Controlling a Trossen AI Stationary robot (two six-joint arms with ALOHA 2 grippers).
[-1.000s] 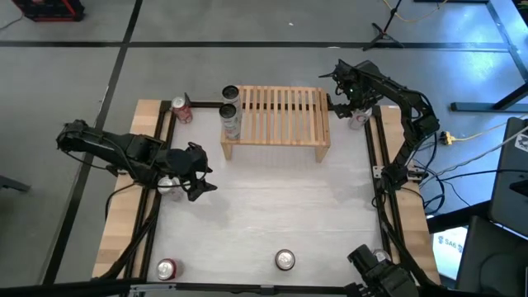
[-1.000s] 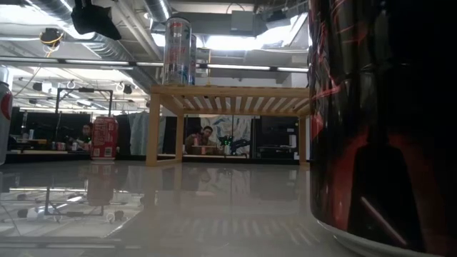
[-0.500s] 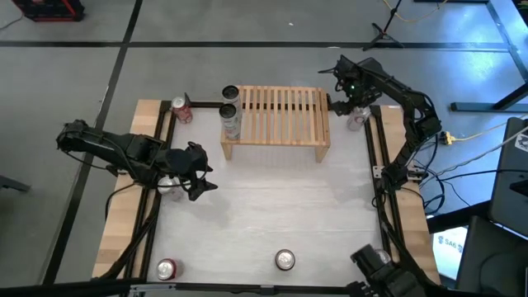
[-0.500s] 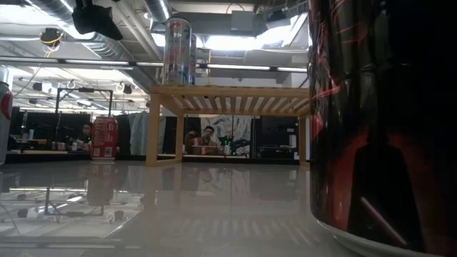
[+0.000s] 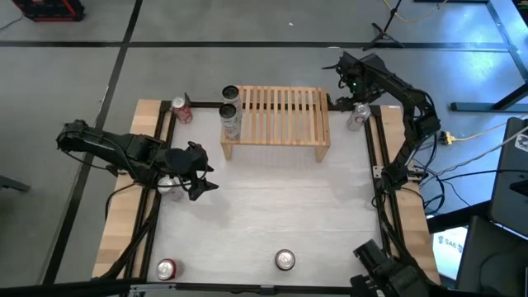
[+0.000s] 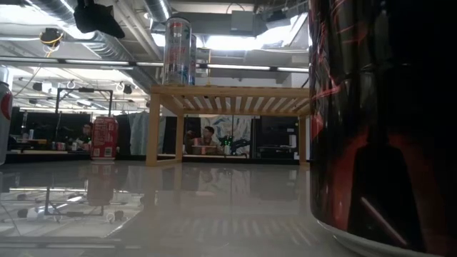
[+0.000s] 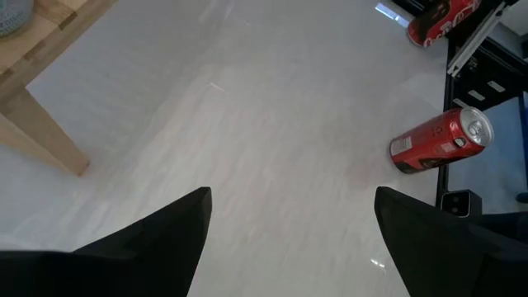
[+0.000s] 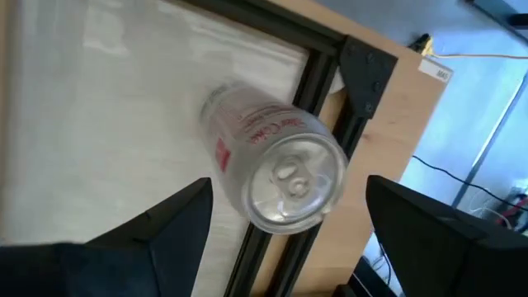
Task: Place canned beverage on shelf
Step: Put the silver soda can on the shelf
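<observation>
The pale wooden shelf (image 5: 280, 120) stands at the table's far middle on its side legs. Two cans (image 5: 231, 107) stand on its left end, also seen in the low view (image 6: 178, 50). A silver can (image 8: 276, 169) stands upright in the table's far right corner (image 5: 358, 117). My right gripper (image 5: 351, 89) hangs open above it, a finger on either side in the right wrist view (image 8: 289, 186), touching nothing. My left gripper (image 5: 200, 171) waits open over the table's left side (image 7: 293, 194).
A red can (image 5: 181, 109) stands left of the shelf. Two cans (image 5: 167, 268) (image 5: 285, 260) stand at the near edge, and one (image 5: 169, 186) sits under my left arm. Black rails (image 5: 373, 157) border the table. A dark can (image 6: 378, 121) fills the low view's right.
My right gripper has risen and drawn a little toward the table's far edge, so the silver can now shows more fully below it. Its fingers stay apart. The can stays standing in place.
</observation>
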